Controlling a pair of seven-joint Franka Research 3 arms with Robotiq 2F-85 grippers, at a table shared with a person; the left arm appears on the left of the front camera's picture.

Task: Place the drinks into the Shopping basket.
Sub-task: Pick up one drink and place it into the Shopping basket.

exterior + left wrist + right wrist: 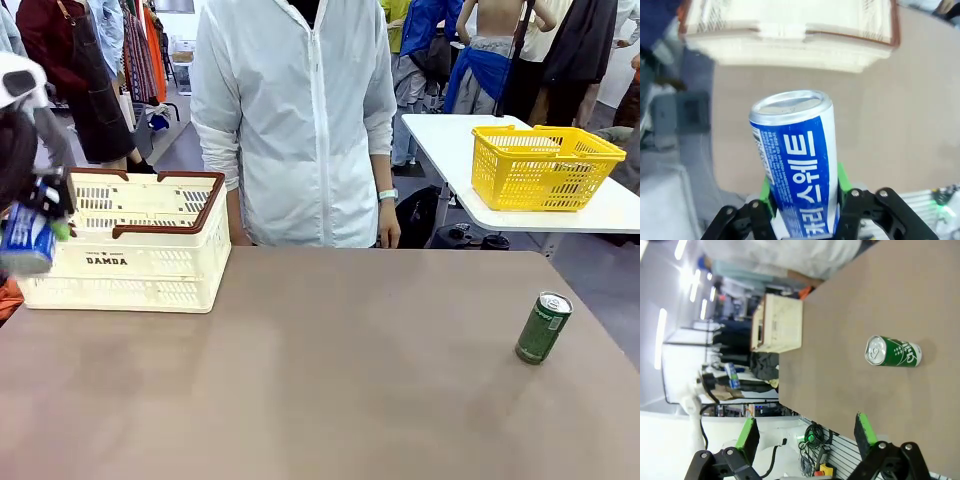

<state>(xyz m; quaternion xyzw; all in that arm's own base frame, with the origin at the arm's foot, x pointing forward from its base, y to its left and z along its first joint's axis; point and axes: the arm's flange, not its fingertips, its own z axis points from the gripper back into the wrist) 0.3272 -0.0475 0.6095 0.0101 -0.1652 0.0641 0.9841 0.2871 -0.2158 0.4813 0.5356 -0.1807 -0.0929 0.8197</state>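
Observation:
A blue drink can with white lettering (796, 165) stands upright between the green pads of my left gripper (804, 191), which is shut on it. In the front view this can (27, 242) hangs in the left gripper (42, 220) at the far left, in front of the left end of the cream-white Shopping basket (150, 262). In the left wrist view the basket (790, 35) lies ahead of the can. A green can (543, 327) stands on the table at the right. My right gripper (806, 435) is open, hanging well back from the green can (892, 351).
A person in a white jacket (300, 120) stands at the far edge of the table, behind its middle. A bright yellow mesh basket (545, 165) sits on a separate white table (440, 140) at the back right. The brown tabletop (320, 380) stretches between the basket and the green can.

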